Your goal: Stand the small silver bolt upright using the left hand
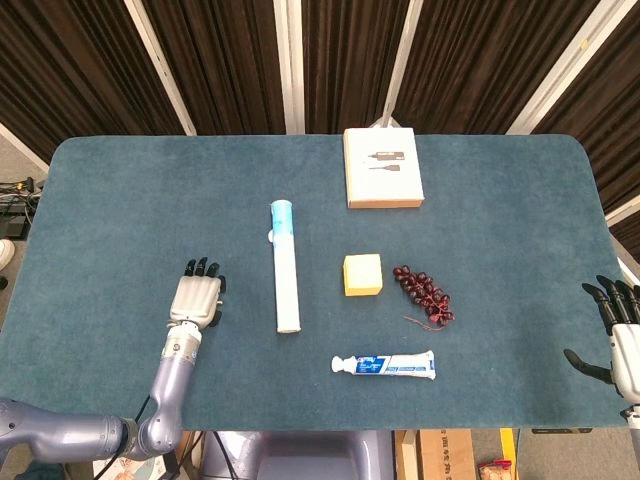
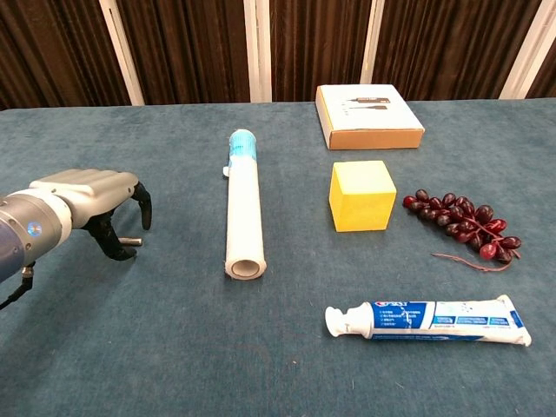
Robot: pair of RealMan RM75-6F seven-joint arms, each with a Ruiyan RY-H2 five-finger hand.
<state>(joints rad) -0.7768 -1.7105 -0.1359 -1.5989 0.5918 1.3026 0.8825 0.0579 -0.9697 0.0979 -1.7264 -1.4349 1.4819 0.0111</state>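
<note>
The small silver bolt (image 2: 131, 241) lies flat on the blue table; only its tip shows in the chest view, between the dark fingers of my left hand (image 2: 94, 205). The hand arches over the bolt, fingers curled downward and apart, fingertips at the cloth on either side of it. Seen from the head camera, the left hand (image 1: 197, 298) covers most of the bolt. My right hand (image 1: 620, 335) stays at the far right table edge, fingers spread, holding nothing.
A white tube (image 2: 244, 204) lies lengthwise just right of the left hand. Further right are a yellow cube (image 2: 361, 195), dark red grapes (image 2: 460, 223), a toothpaste tube (image 2: 430, 321) and a flat cardboard box (image 2: 369, 115) at the back.
</note>
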